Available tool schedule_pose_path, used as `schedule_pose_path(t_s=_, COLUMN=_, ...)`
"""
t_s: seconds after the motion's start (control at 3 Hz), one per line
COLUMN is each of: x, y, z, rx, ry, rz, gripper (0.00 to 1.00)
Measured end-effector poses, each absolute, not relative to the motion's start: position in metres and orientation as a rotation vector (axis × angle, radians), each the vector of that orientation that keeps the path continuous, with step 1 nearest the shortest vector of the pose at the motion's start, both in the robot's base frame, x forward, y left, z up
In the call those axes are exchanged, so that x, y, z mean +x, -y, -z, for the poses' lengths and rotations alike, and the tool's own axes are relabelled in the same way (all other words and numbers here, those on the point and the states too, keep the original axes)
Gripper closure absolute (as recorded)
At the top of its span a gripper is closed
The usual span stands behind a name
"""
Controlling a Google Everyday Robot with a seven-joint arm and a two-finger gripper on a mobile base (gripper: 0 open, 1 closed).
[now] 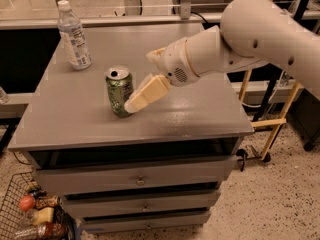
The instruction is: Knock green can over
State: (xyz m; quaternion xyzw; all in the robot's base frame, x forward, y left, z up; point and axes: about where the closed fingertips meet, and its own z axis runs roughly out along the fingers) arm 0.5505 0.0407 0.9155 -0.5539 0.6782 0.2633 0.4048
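The green can (pixel 118 91) stands upright near the front left of the grey cabinet top (pixel 200 114), silver top with its opening showing. My gripper (pixel 134 104) reaches in from the right on a white arm; its cream fingertips are close to the can's right side. It holds nothing.
A clear plastic bottle (pixel 73 35) with a white cap stands at the back left of the top. A wire basket (pixel 27 214) of items sits on the floor at the left, by the drawers (pixel 140 181). A yellow frame (pixel 272 119) stands to the right.
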Motion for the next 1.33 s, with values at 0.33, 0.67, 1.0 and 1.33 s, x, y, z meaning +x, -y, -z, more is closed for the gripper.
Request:
schedule_pose_path(t_s=0.33, x=0.559, y=-0.061, z=-0.907, rx=-1.376, ry=-1.677, rz=-0.728, gripper=0.00)
schedule_pose_path(t_s=0.67, x=0.564, y=-0.077, z=-0.905, rx=-1.358, ry=-1.637, rz=-0.767, gripper=0.00)
schedule_pose_path(t_s=1.0, x=0.566, y=-0.087, z=-0.905, rx=-1.349, ry=-1.614, rz=-0.783, gripper=0.18)
schedule_pose_path(t_s=1.33, x=0.567, y=-0.090, z=-0.904, rx=-1.345, ry=-1.608, rz=-0.788, gripper=0.41)
